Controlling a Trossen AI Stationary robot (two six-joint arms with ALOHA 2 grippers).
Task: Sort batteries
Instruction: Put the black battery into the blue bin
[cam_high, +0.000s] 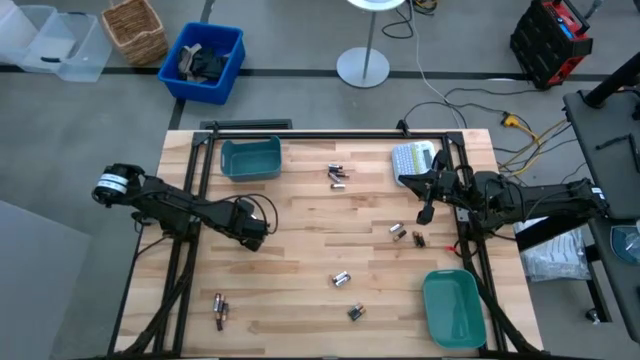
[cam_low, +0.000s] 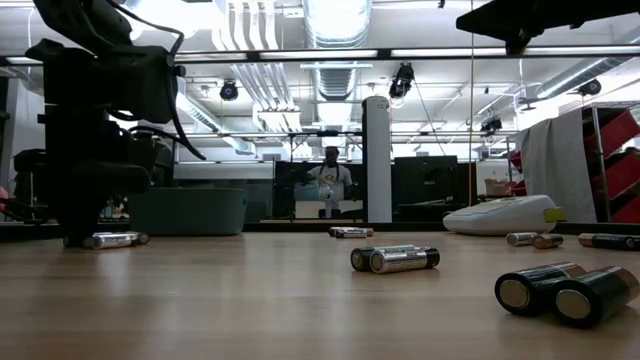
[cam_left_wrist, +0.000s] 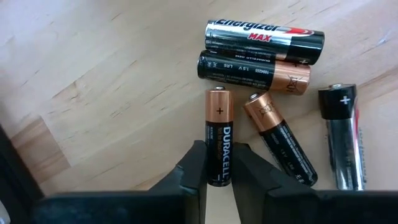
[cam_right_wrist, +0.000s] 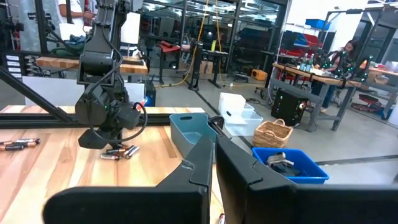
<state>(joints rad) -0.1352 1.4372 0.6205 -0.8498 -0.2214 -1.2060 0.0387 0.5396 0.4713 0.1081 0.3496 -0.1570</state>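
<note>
Left hand (cam_left_wrist: 216, 177): pinching the copper-topped black cylindrical battery (cam_left_wrist: 218, 134) across its barrel, on the wooden table (cam_left_wrist: 106, 93).
Handling: light, rigid, smooth; probably rolls; grip mid-barrel.
Right hand (cam_right_wrist: 213, 163): pressed together, waiting.

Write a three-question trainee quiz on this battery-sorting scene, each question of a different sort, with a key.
1. True or false: the left gripper is shut on a Duracell battery.
2. Multiple choice: the right gripper is
A. holding a battery
B. shut and holding nothing
C. inside the teal bin
3. Fill in: the silver-and-black cell farthest from the left gripper's fingers is branded ____.

Key
1. True
2. B
3. Energizer
</note>
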